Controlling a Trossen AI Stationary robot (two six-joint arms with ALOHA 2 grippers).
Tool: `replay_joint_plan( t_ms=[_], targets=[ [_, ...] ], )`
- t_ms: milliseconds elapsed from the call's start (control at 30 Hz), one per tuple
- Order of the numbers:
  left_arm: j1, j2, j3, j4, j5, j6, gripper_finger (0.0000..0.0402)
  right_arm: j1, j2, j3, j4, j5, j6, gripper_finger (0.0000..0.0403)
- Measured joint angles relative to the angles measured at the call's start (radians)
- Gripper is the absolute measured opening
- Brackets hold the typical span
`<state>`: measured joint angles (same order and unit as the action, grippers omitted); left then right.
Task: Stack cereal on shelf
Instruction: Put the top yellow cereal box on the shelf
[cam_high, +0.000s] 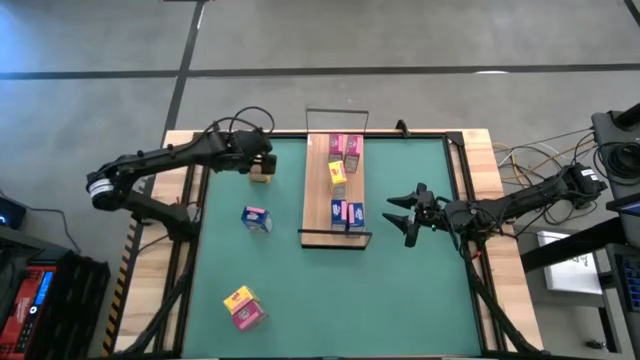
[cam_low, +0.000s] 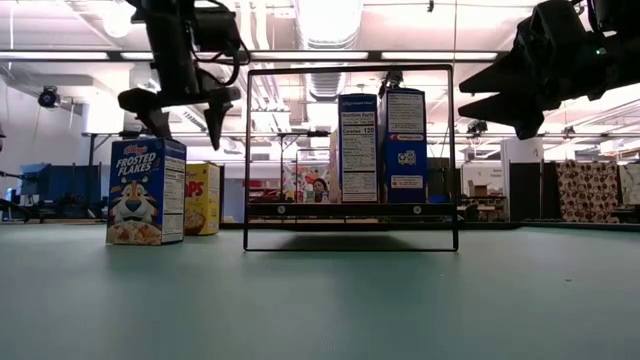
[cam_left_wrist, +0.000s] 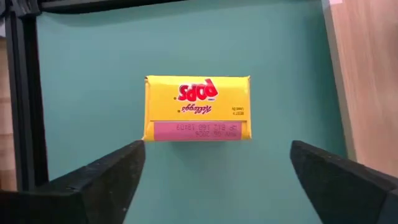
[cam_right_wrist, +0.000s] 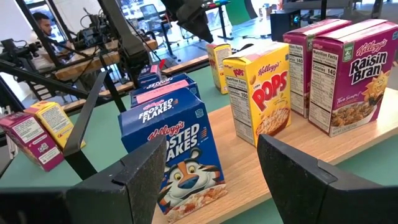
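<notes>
One yellow Pops box (cam_left_wrist: 198, 108) stands on the green table (cam_high: 400, 290) near its far left corner, well left of the shelf (cam_high: 318, 215), with the left gripper (cam_left_wrist: 214, 171) hovering directly above it, fingers spread wide and clear of the cardboard. To grasp it well, I judge the gripper should descend straight, keep the box centred between the fingers, and close across its narrow faces without tipping it. The right gripper (cam_high: 405, 215) waits just right of the shelf, fingers apart and holding nothing.
</notes>
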<state>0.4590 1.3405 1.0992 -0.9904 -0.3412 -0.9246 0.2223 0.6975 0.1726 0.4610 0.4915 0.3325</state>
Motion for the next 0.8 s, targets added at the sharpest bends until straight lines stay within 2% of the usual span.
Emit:
replay_joint_plan(
  t_ms=[200, 433, 800],
  targets=[
    [0.007, 0.0, -0.001, 0.005, -0.007, 0.124, 0.0395, 0.0, 0.0, 0.0, 0.0, 0.0, 0.0, 0.024],
    [0.04, 0.0, -0.012, 0.059, -0.009, 0.181, 0.0399, 0.0, 0.0, 0.0, 0.0, 0.0, 0.0, 0.024],
    [0.131, 0.0, -0.142, 0.253, 0.017, 0.221, 0.0399, 0.0, 0.0, 0.0, 0.0, 0.0, 0.0, 0.024]
  ],
)
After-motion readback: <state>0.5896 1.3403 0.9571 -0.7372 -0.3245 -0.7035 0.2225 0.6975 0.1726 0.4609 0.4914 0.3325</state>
